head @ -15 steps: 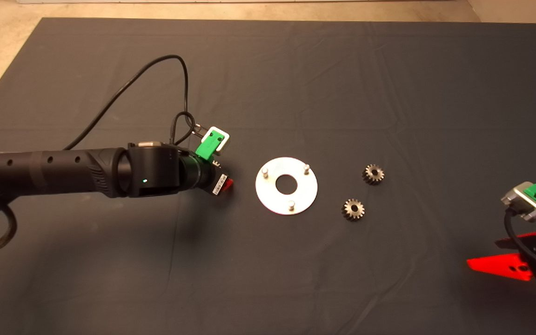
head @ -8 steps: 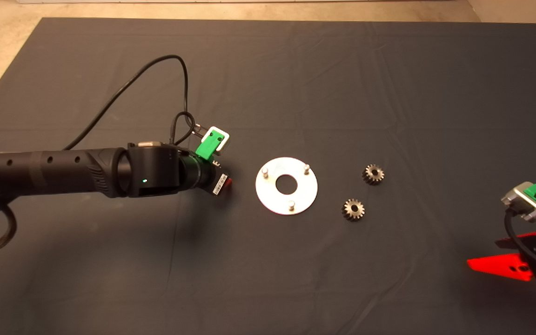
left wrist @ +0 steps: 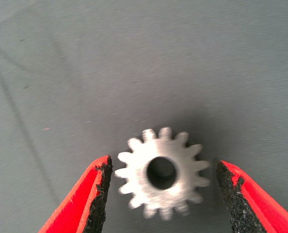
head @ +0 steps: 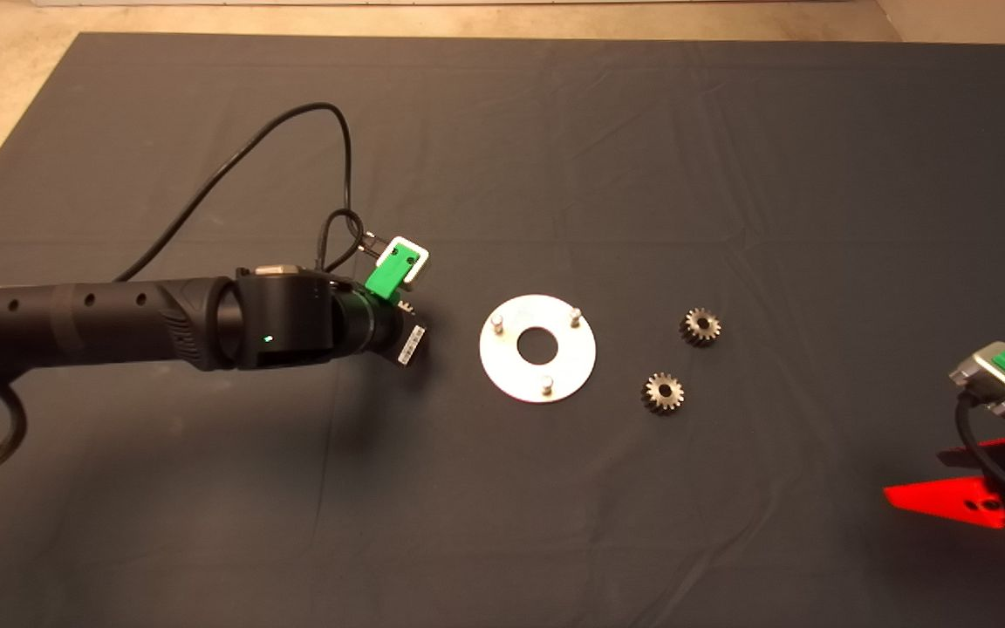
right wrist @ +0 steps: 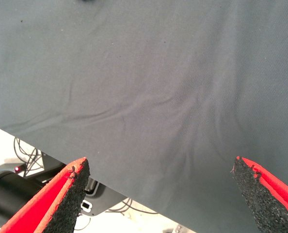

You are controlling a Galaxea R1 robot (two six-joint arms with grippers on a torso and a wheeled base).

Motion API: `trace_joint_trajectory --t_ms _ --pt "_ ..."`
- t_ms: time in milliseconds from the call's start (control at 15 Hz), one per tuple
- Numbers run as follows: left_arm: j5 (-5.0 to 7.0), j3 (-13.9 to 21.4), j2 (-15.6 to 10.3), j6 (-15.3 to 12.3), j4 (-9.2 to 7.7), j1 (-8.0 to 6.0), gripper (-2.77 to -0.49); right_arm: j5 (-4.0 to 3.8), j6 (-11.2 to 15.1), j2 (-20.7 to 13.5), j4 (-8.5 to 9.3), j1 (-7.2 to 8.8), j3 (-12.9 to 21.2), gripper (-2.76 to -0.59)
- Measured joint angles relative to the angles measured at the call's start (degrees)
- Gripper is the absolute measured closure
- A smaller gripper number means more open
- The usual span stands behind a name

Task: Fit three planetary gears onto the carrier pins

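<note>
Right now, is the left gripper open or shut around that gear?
Open: the left gripper straddles the gear lying flat on the mat, with a gap at each pad.

My left tool (left wrist: 161,189) hangs over the tabletop (head: 502,157) with one planetary gear (left wrist: 161,173) lying flat between its fingers (left wrist: 98,194), a gap on either side. Just beyond this tool, toward my right, the disc (head: 537,348) lies flat with three carrier pins (head: 546,384) standing on it in a triangle. Past the disc lie two more planetary gears (head: 700,326), near each other and apart from the disc. My right tool (head: 947,484) waits well beyond them, at the tabletop's near right edge.
</note>
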Motion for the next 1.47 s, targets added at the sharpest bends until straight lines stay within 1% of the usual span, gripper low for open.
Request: trace_joint_trajectory --t_ms 67,133,200,333,400,533,667,800,867,933,1000,1333,1467 --pt "0.0 0.0 -0.1 0.0 0.0 0.0 -1.5 0.2 -0.1 -0.2 0.0 0.0 0.0 -2.21" --pt "-0.11 0.0 -0.1 0.1 0.0 0.0 -1.38 0.32 -0.2 -0.2 0.0 0.0 0.0 -2.21" --pt "-0.2 0.0 -0.1 0.1 0.01 0.0 -1.35 0.44 -0.2 -0.2 0.0 0.0 0.0 -2.21" --pt "-0.3 0.0 -0.1 0.1 0.01 0.01 -1.21 0.52 -0.2 -0.2 0.0 0.01 0.0 -2.21" --pt "-0.31 0.0 -0.1 0.1 0.0 0.01 -1.21 0.55 -0.2 -0.2 0.0 0.0 0.0 -2.21" --pt "-0.37 0.0 -0.2 0.1 0.0 0.01 -1.11 0.57 -0.2 -0.2 0.0 0.0 0.0 -2.21" --pt "-0.48 0.0 -0.1 0.2 0.0 0.0 -1.11 0.61 -0.2 -0.2 0.0 0.0 0.0 -2.21" --pt "-0.8 0.0 -0.2 0.2 0.0 0.0 -1.06 0.71 -0.4 -0.2 0.0 0.0 0.0 -2.21" --pt "-1.28 0.0 -0.5 0.2 0.0 0.01 -1.06 0.9 -0.5 -0.5 0.0 0.0 0.0 -2.21" --pt "-1.57 0.0 -0.6 0.2 0.0 0.01 -1.06 0.9 -0.6 -0.9 0.0 0.0 0.0 -2.21" --pt "-1.69 0.0 -0.6 0.2 -0.02 0.01 -1.01 0.9 -0.6 -1.1 0.0 0.0 0.0 -2.21" --pt "-1.85 0.0 -0.6 0.4 -0.02 0.01 -0.96 0.91 -0.6 -1.1 0.0 0.0 0.0 -2.21" --pt "-1.85 0.0 -0.6 0.4 -0.02 0.01 -0.89 0.91 -0.7 -1.1 0.0 0.0 0.0 -2.21"
